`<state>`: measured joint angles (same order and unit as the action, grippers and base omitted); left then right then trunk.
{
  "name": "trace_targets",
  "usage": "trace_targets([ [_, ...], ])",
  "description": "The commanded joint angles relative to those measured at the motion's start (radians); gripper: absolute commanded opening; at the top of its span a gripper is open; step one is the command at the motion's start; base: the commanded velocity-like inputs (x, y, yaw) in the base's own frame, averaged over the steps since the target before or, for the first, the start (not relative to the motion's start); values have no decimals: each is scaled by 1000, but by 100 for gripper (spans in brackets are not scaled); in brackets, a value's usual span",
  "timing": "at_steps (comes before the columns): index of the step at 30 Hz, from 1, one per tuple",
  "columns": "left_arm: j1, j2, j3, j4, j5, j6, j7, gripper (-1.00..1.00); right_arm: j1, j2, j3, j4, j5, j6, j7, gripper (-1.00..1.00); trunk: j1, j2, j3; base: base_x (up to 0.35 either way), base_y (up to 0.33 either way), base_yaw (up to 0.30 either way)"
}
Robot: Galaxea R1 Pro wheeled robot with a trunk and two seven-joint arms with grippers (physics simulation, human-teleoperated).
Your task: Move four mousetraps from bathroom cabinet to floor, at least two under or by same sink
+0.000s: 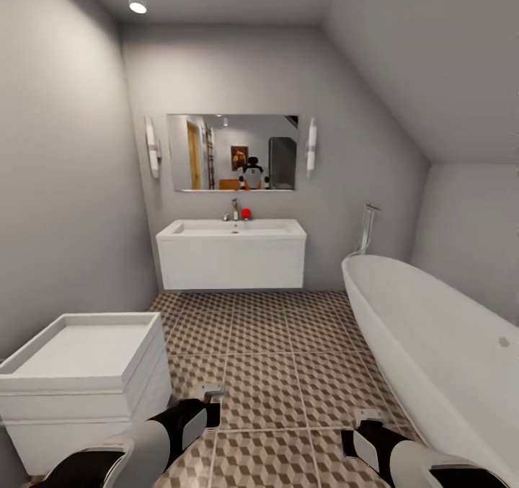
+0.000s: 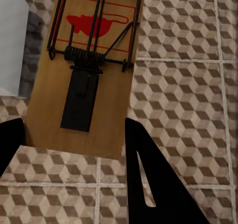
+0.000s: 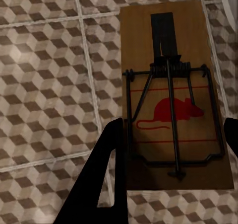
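Left gripper (image 2: 74, 134) holds mousetrap (image 2: 89, 70) | right gripper (image 3: 173, 129) holds second mousetrap (image 3: 173, 100) | risk: release at lower frame lands far from sink (image 1: 231, 254)

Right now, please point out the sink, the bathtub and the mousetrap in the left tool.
sink (image 1: 231, 261), head view, front panel.
bathtub (image 1: 432, 344), head view, inner wall.
mousetrap (image 2: 106, 102), left wrist view, bare wood.
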<state>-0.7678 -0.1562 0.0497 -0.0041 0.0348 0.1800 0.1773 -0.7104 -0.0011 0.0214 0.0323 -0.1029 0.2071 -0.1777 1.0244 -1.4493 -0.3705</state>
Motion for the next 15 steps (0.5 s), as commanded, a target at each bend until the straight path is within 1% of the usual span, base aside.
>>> trace_targets([
  [1, -1, 0, 5, -1, 1, 3, 4, -100, -1, 0, 3, 1, -10, 0, -3, -100, 1, -1, -1, 323, 0, -84],
  [15, -1, 2, 5, -1, 2, 7, 4, -100, -1, 2, 3, 1, -9, -1, -2, -100, 1, -1, -1, 324, 0, -8],
])
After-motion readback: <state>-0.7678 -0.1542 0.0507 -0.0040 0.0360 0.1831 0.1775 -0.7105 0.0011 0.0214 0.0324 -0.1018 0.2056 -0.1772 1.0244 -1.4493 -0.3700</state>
